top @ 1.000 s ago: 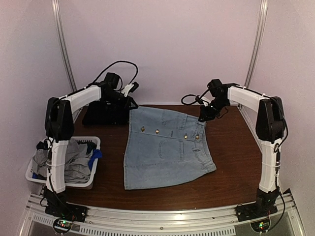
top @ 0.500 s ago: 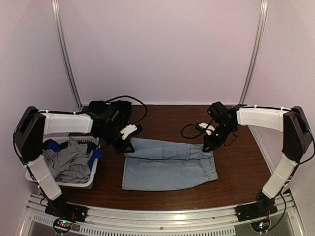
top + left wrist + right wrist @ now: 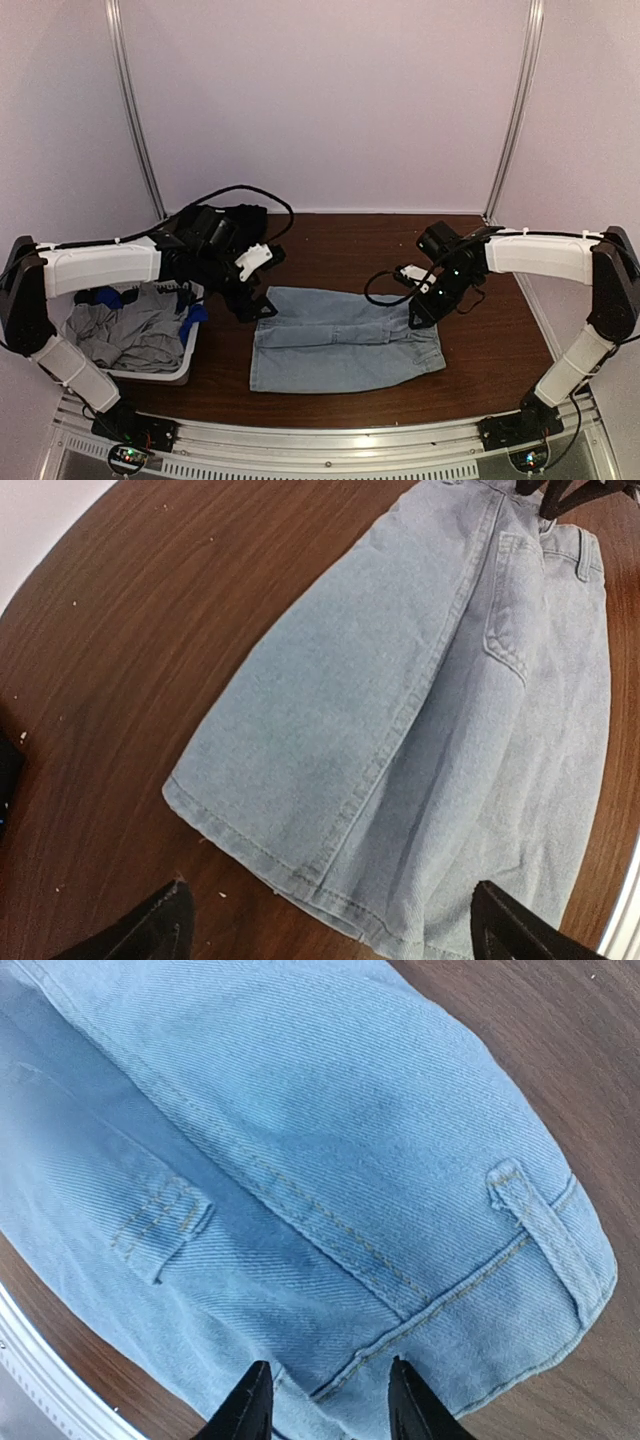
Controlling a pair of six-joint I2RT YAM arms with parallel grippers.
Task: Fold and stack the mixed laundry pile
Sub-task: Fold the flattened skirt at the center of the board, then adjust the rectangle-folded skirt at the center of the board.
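A light-blue denim piece [image 3: 340,340] lies folded in half in the middle of the table, its pocket and belt loops showing in the wrist views [image 3: 420,680] [image 3: 330,1140]. My left gripper [image 3: 248,306] [image 3: 335,930] hovers over the folded left hem, jaws wide open, holding nothing. My right gripper [image 3: 418,316] [image 3: 330,1402] stands just above the waistband corner, jaws apart, not pinching the cloth. Grey garments [image 3: 130,335] and a bright-blue item [image 3: 193,316] fill the basket. A black garment [image 3: 240,222] lies at the back left, partly behind my left arm.
The white slatted basket [image 3: 140,374] sits at the near left edge of the brown table [image 3: 340,250]. Black cables loop off both wrists above the table. Metal frame posts stand at the back corners.
Both arms carried the denim's far edge toward the near side, folding it in half. Both grippers then opened and let go of the cloth.
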